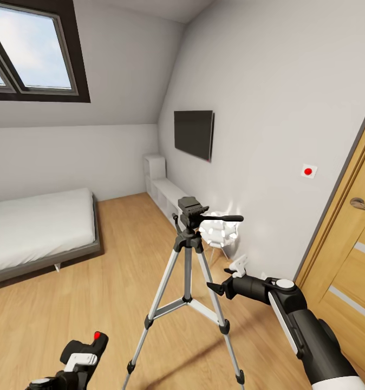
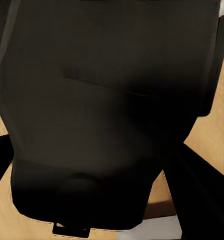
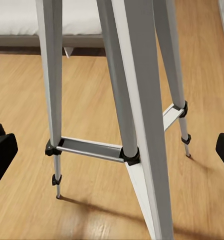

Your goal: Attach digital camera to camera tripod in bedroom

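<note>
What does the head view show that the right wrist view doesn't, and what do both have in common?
The head view alone takes in the tripod's black head and pan handle, the wall TV, the skylight, the wooden door, and the digital camera low on the robot's left side, held by the left gripper. The right wrist view alone gives a close look at the leg joints and the small feet on the floor. Both share the camera tripod with its silver legs and centre braces, the grey bed and the light wood floor.
</note>
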{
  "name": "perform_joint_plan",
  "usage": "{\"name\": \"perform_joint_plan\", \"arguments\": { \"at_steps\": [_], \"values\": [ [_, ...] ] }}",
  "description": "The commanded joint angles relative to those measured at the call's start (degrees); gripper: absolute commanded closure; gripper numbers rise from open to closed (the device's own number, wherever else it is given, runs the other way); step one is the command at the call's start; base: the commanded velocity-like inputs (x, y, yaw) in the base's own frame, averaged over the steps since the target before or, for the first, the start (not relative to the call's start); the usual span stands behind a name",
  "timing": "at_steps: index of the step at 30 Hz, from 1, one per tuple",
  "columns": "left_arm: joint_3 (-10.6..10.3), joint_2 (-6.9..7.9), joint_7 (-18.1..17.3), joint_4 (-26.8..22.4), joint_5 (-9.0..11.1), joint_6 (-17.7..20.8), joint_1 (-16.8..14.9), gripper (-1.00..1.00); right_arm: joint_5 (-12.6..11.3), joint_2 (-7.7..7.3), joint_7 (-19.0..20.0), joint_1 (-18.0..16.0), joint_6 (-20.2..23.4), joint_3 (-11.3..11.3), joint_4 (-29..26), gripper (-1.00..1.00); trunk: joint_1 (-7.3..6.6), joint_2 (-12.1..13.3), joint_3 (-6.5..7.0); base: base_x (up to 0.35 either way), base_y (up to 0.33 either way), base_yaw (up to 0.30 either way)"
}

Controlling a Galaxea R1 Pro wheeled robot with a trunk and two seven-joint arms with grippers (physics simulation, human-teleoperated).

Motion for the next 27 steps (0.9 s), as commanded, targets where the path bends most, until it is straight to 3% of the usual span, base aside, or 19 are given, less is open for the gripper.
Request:
{"name": "perform_joint_plan", "arguments": {
  "at_steps": [1,8,11,17,27],
  "values": [
    [-0.2,0.46,-0.1,-2.0,0.6,2.0,0.0,1.00,0.6,-0.05,0.4,-0.1,0.1,0.0,-0.1,-1.00,0.04,-0.1,-0.14,0.000,0.000,0.000],
    [0.3,2.82,-0.2,-12.7,0.7,10.6,0.0,1.00,0.6,-0.09,0.6,0.0,0.1,0.0,-0.1,-1.00,0.04,-0.1,-0.14,0.000,0.000,0.000],
    [1.7,3.95,-0.2,-17.3,0.7,14.3,0.0,1.00,0.5,-0.10,0.7,0.0,0.1,0.0,-0.1,-1.00,0.04,-0.1,-0.14,0.000,0.000,0.000],
    [5.8,5.42,-1.5,-24.5,0.6,20.6,0.0,1.00,0.5,-0.10,0.7,0.0,0.1,0.0,-0.1,-1.00,0.04,-0.1,-0.14,0.000,0.000,0.000],
    [13.2,8.71,-9.1,-39.8,0.5,33.2,0.0,1.00,0.5,-0.10,0.7,-0.1,0.1,0.0,-0.1,-1.00,0.04,-0.1,-0.14,0.000,0.000,0.000]
  ]
}}
